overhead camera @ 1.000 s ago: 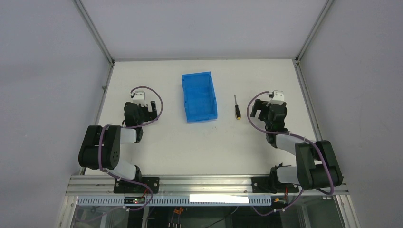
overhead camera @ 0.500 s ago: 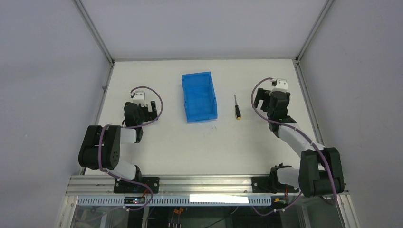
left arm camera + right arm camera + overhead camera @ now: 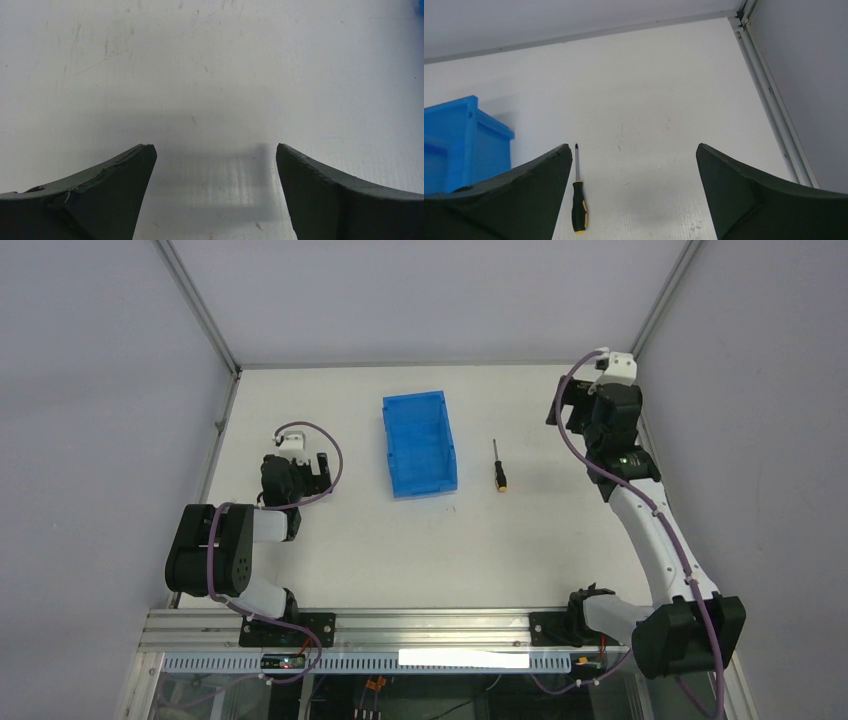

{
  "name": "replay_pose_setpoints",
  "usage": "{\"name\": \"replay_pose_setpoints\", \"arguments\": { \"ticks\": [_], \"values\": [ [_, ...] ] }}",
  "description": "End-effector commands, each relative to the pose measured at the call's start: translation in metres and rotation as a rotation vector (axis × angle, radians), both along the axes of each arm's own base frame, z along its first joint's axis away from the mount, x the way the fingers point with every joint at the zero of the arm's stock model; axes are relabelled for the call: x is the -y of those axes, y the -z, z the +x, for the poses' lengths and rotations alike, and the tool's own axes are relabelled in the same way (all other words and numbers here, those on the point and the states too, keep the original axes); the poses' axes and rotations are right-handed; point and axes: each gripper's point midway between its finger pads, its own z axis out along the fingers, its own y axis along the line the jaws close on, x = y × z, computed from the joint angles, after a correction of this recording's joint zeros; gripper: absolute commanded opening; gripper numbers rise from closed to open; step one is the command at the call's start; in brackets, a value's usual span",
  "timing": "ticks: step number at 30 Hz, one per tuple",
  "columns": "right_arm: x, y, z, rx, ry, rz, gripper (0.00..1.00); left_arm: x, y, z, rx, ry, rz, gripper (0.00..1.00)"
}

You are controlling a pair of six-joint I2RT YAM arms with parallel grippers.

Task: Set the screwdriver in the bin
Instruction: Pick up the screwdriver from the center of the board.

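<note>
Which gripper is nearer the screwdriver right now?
Right. The right gripper hangs open just beyond the screwdriver, toward the far right corner; the left gripper sits farther off, on the other side of the bin.

White table (image 3: 430, 550), grey walls (image 3: 100, 370) on three sides, aluminium posts (image 3: 198, 308) at rear corners, rail (image 3: 430, 625) along near edge.

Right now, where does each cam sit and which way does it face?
Top: fixed above and behind the bases, looking down on the table; shows left arm, right arm, bin, screwdriver.
Left wrist: low, facing the tabletop; own open jaws.
Right wrist: raised, facing the far wall; own open jaws.
Shared: top and right wrist both show bin and screwdriver.
</note>
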Motion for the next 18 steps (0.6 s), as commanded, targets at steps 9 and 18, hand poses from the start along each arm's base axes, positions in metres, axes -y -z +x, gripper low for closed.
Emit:
{"name": "replay_pose_setpoints", "arguments": {
  "ticks": [9, 18],
  "values": [
    [0.007, -0.12, -0.015, 0.087, -0.005, -0.053, 0.99, 0.0, -0.014, 0.004, 0.048, -0.011, 0.0, 0.99],
    [-0.001, -0.138, -0.015, 0.063, -0.043, -0.03, 0.99, 0.0, -0.014, 0.004, 0.048, -0.012, 0.0, 0.99]
  ]
}}
